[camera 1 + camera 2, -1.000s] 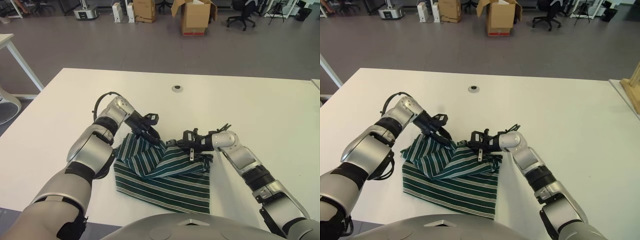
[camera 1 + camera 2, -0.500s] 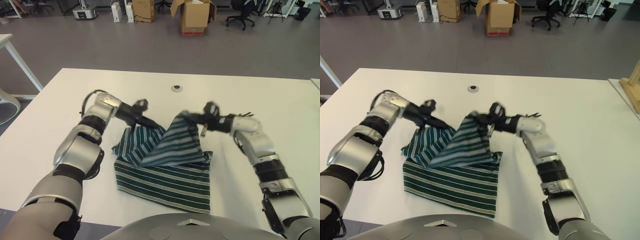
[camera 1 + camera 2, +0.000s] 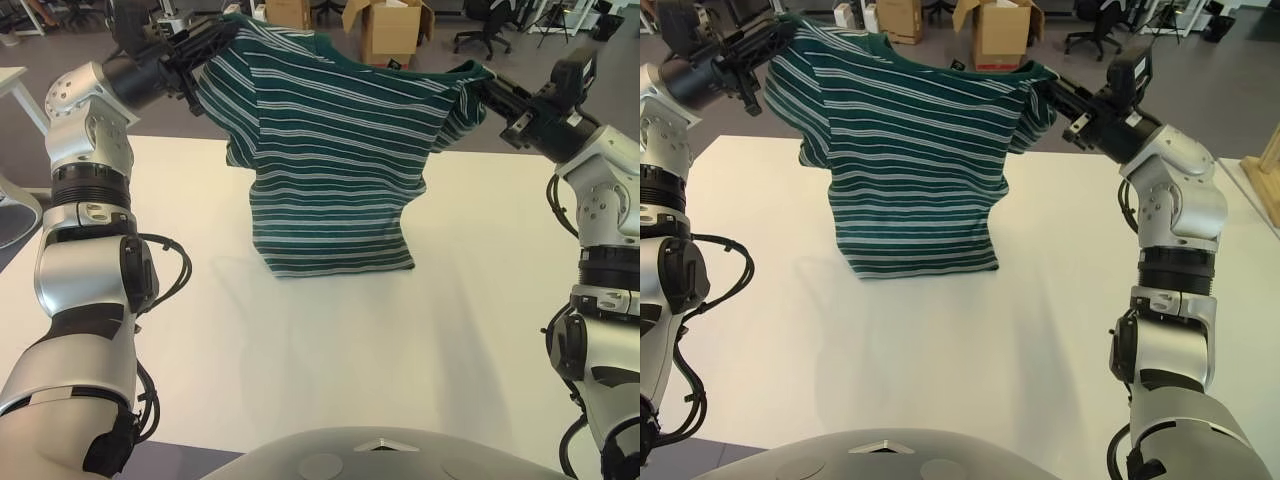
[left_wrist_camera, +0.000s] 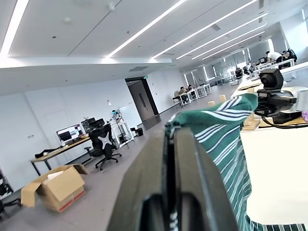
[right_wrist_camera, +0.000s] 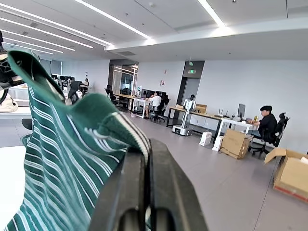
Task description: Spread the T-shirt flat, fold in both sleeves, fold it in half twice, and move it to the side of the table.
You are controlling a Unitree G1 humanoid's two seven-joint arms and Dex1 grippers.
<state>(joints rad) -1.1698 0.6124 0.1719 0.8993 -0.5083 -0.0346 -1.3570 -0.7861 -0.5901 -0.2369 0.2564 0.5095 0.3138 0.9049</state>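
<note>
The green T-shirt [image 3: 330,150] with white stripes hangs spread out in the air above the white table [image 3: 330,350], its hem near the far half of the tabletop. My left gripper [image 3: 205,38] is shut on the shirt's left shoulder, held high at the upper left. My right gripper [image 3: 487,88] is shut on the right shoulder at the same height. In the left wrist view the shut fingers [image 4: 173,178] pinch the striped cloth [image 4: 226,130]. In the right wrist view the shut fingers [image 5: 144,183] clamp a fold of the shirt [image 5: 62,163].
The table's left edge [image 3: 60,230] lies under my left arm. Cardboard boxes [image 3: 392,30] and an office chair [image 3: 485,25] stand on the floor beyond the table. A wooden frame [image 3: 1268,170] shows at the right edge.
Both arms have swung up and apart, lifting the shirt off the table. It went from a crumpled heap to hanging spread between the two grippers.
</note>
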